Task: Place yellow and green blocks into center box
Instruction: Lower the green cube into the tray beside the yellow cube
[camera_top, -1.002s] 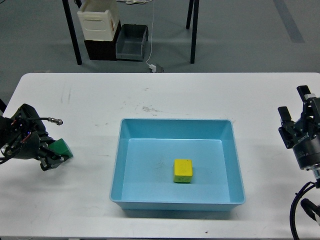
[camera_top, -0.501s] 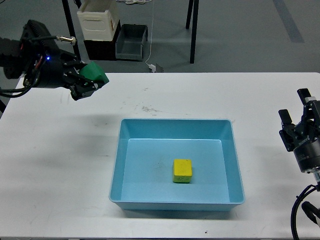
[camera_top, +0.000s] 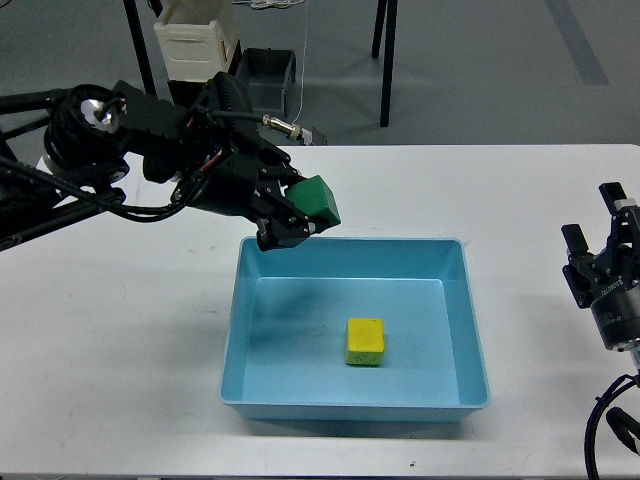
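Observation:
My left gripper (camera_top: 300, 215) is shut on the green block (camera_top: 318, 201) and holds it in the air over the back left edge of the light blue box (camera_top: 455, 330). The yellow block (camera_top: 365, 342) lies on the box floor near its middle. My right gripper (camera_top: 598, 230) is at the table's right edge, away from the box, fingers apart and empty.
The white table (camera_top: 130, 330) carries the box at its centre. Behind the table stand a cream crate (camera_top: 195, 40), a grey bin (camera_top: 262, 85) and black table legs (camera_top: 388, 60). A cable with a plug (camera_top: 305, 133) lies on the floor.
My left arm has swung right with the green block, from the table's far left edge up and across to above the box's back left edge. The right arm has shifted slightly right.

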